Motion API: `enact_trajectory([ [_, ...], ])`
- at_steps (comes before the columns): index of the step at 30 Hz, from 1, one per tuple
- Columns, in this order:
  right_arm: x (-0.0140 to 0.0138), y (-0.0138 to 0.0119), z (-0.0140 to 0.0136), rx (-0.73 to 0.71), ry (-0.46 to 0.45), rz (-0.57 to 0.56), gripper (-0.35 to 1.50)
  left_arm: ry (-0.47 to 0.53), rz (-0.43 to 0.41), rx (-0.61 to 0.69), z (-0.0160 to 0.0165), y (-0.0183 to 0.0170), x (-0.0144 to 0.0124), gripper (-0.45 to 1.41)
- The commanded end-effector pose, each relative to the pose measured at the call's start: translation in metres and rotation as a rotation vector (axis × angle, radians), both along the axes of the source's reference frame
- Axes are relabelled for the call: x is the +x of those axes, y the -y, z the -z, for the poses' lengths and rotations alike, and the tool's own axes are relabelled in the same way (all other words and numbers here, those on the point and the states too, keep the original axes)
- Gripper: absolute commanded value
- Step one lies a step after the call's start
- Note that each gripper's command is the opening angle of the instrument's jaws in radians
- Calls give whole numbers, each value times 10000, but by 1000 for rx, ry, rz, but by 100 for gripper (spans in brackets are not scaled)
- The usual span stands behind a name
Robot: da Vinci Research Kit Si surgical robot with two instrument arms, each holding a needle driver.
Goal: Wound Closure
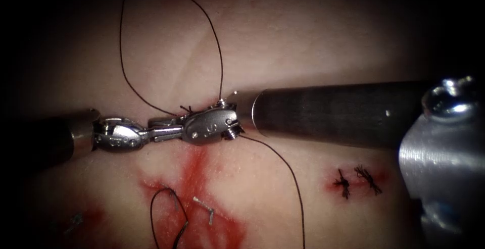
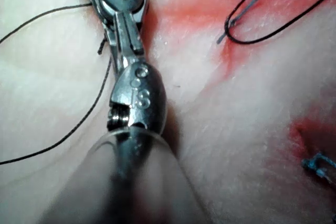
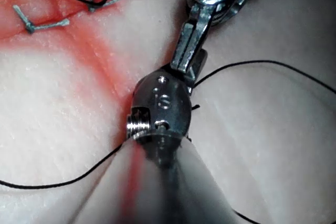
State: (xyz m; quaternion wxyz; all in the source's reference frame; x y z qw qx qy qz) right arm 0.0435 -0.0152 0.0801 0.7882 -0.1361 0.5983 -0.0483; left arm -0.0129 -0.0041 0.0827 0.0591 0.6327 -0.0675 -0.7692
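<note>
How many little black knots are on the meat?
2 finished knots sit side by side on the tissue, right of the red fluid, below the right pincer's shaft. Short thread ends poke up where the two pincers meet; a knot may be hidden there.

Tissue (image 1: 283,42) carries thread (image 1: 121,42) loops, red fluid (image 1: 194,170) — knotted stitches (image 1: 356,181).

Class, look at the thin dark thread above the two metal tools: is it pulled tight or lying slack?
Slack. The thin dark thread lies in a wide open loop on the pale tissue, curving down to where the tool tips meet.
</note>
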Motion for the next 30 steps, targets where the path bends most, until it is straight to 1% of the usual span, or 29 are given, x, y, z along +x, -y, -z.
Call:
enact_trajectory([
  [1,7,4,-4,4,-2,-3,-35,1,-1,-1,-7,-1,-5,-45],
  [2,7,3,-4,4,-3,-6,-35,1,-1,-1,-7,-1,-5,-45],
  [3,7,2,-4,4,-7,-7,7,1,-1,-1,-6,-1,-5,-45],
  [5,7,0,-4,9,-27,15,106,1,-2,-1,-6,-1,-4,-45],
  [6,6,-2,-3,11,-28,15,131,0,1,-1,-6,-1,-4,-45],
  [7,4,-5,-2,8,-29,16,145,0,0,-1,-6,-1,-4,-45],
  [8,2,-5,0,31,-30,3,148,0,-1,-1,-6,0,-3,-45],
  [11,-14,-6,10,52,-46,12,148,0,0,1,-3,0,0,-45],
  [12,-30,-9,20,60,-68,18,148,-1,1,3,0,0,4,-45],
  [17,-76,-18,43,85,-94,26,148,-6,11,15,11,0,24,-45],
  [23,-138,-44,66,122,-114,-19,148,-63,53,-2,23,-15,69,-45],
  [25,-155,-52,71,124,-101,-38,148,-96,79,-11,26,-24,87,-45],
  [30,-184,-67,73,121,-80,-79,148,-169,137,-33,28,-43,127,-45],
])
